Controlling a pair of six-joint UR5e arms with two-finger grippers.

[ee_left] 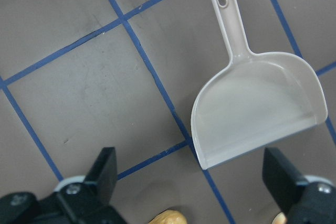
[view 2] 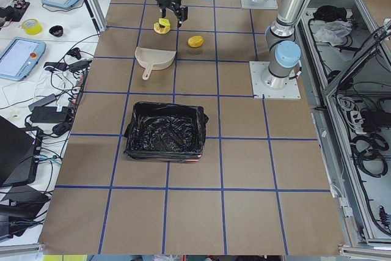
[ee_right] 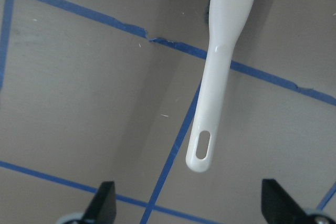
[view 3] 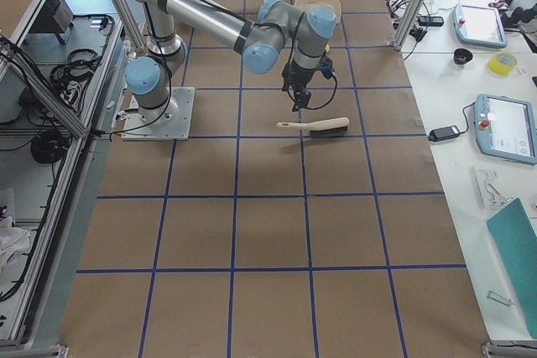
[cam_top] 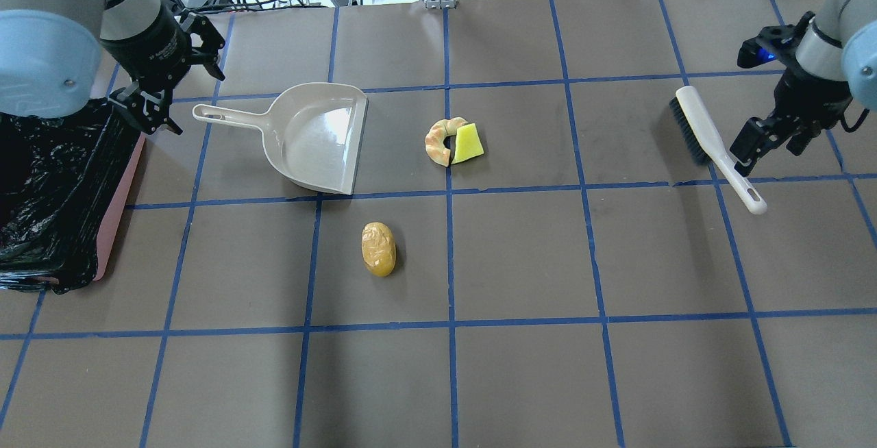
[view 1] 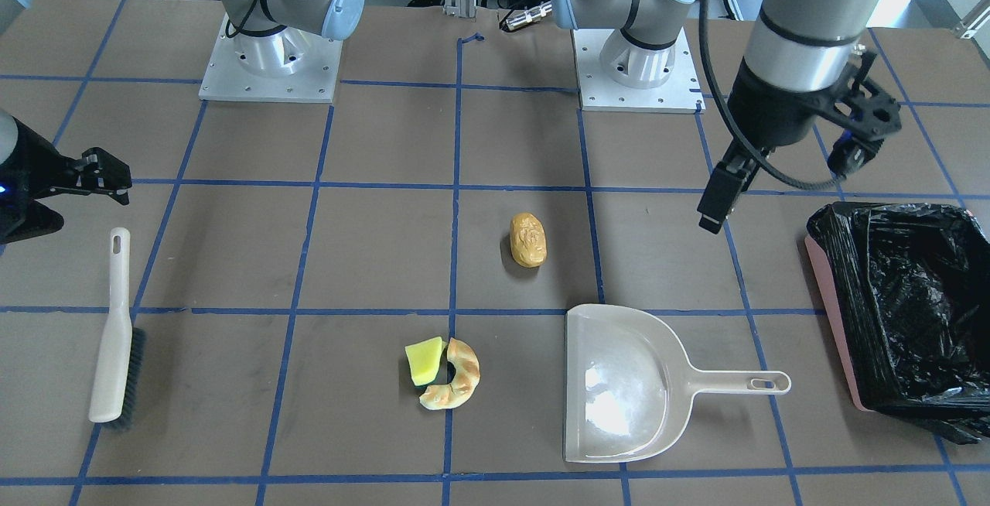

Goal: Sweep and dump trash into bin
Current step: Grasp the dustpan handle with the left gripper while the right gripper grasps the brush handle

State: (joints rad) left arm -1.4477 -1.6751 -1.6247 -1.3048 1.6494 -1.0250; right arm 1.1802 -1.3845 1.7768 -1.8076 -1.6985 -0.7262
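Observation:
The trash lies mid-table: a golden-brown potato-shaped lump (view 1: 528, 240) (cam_top: 378, 249), and a yellow sponge (view 1: 424, 360) (cam_top: 468, 143) touching a curved croissant piece (view 1: 458, 378) (cam_top: 438, 141). The bin (view 1: 835, 312) (cam_top: 120, 208), pink with a black bag, stands at the table's end on my left. My left gripper (view 1: 781, 181) (cam_top: 175, 78) (ee_left: 191, 182) hangs open and empty above the table, between the bin and the dustpan's handle. My right gripper (cam_top: 767, 143) (ee_right: 191, 205) hovers open over the brush's handle end, holding nothing.
A beige dustpan (view 1: 626, 382) (cam_top: 315, 136) (ee_left: 257, 108) lies flat, mouth toward the sponge and croissant, handle toward the bin. A white hand brush (view 1: 116, 328) (cam_top: 712, 140) (ee_right: 220, 61) lies on the table's far right side. Both arm bases stand at the table's back edge.

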